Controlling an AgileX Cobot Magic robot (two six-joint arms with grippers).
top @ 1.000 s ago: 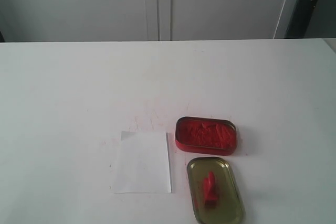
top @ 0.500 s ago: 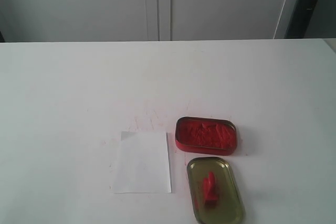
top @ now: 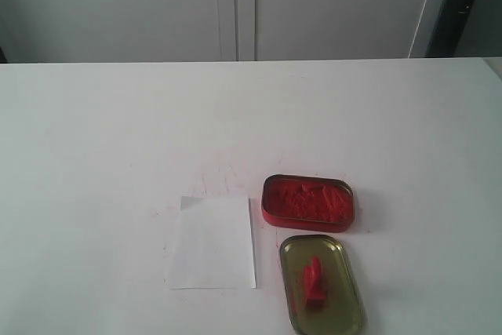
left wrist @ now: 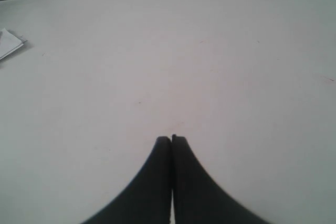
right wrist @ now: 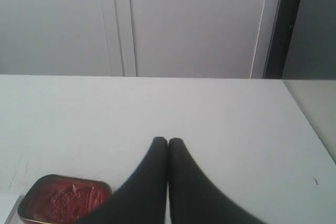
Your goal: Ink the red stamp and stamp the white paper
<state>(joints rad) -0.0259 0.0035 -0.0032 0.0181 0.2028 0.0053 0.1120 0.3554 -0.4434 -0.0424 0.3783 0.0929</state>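
Note:
The red stamp (top: 314, 282) lies on its side in the gold oval tin lid (top: 343, 310) near the table's front edge. Just behind the lid stands the open red ink tin (top: 307, 202), also seen in the right wrist view as the ink tin (right wrist: 63, 202). The white paper (top: 212, 242) lies flat to the left of the tin and lid. My left gripper (left wrist: 171, 139) is shut over bare table with nothing in it. My right gripper (right wrist: 168, 140) is shut and empty, high above the table. Neither gripper shows in the exterior view.
The white table (top: 118, 131) stretches wide around the objects, with faint red smears (top: 220, 174) behind the paper. Pale cabinet doors (top: 235, 5) stand behind the table. A white paper corner (left wrist: 9, 43) shows far off in the left wrist view.

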